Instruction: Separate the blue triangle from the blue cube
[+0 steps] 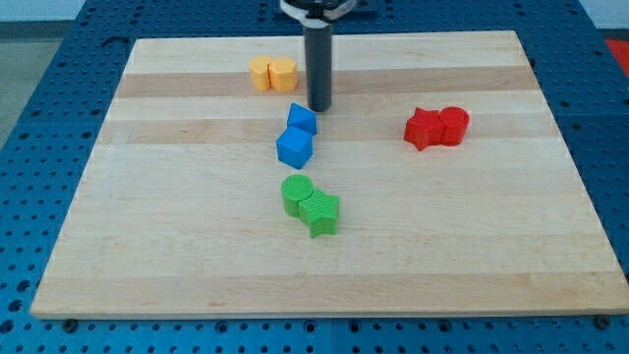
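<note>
The blue triangle [302, 118] lies near the middle of the wooden board [177, 226], touching the blue cube [294, 147] just below it. My tip [320, 107] rests on the board just to the upper right of the blue triangle, very close to it, and I cannot tell whether it touches. The dark rod rises from there to the view's top.
Two yellow blocks [272, 74] sit side by side at the upper left of my tip. A red star block [424, 129] and a red cylinder [453, 125] lie at the right. A green cylinder [297, 193] and a green star block [320, 212] lie below the blue cube.
</note>
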Motion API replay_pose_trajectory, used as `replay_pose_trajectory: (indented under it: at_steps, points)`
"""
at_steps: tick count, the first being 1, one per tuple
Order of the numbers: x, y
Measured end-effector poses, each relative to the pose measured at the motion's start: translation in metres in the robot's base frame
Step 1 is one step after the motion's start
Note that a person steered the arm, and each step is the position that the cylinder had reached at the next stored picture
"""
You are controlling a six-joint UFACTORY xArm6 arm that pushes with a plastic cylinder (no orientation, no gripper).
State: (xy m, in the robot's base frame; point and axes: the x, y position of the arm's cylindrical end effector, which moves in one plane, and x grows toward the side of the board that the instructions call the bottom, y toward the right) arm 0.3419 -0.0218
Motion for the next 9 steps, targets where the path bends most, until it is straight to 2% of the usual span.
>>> replay_pose_trajectory:
  at_steps: [3, 5, 7, 9]
  points:
    - [0.004, -0.067]
    - [0.039, -0.052]
    - [0.041, -0.028]
    - [0.035, -0.042]
